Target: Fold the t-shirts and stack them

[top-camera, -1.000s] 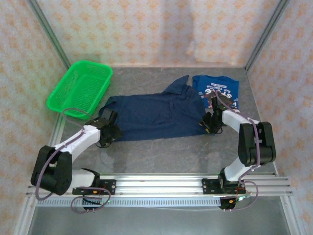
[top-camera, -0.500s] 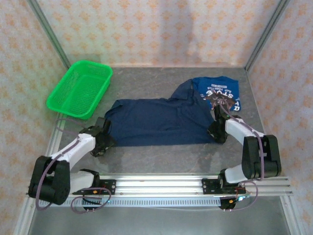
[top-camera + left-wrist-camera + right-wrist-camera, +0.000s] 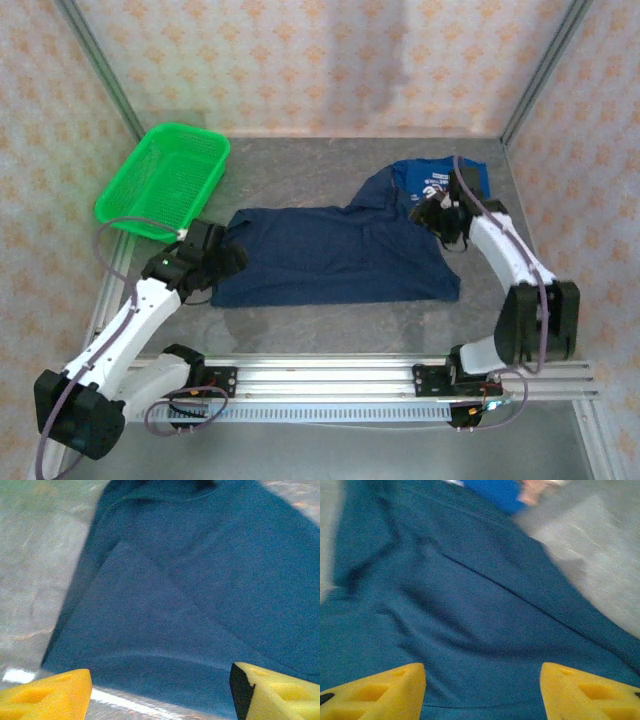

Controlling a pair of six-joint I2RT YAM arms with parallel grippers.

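Left gripper [image 3: 226, 258] hangs wide and empty at the navy t-shirt [image 3: 330, 255]'s left edge; right gripper [image 3: 430, 212], also wide, holds nothing over its right shoulder. The soft, lightly creased cloth lies flat, overlapping the printed blue t-shirt [image 3: 445, 178]. A green mesh basket [image 3: 165, 180] sits far left; a strip of grey surface [image 3: 330, 320] separates shirt and arm bases
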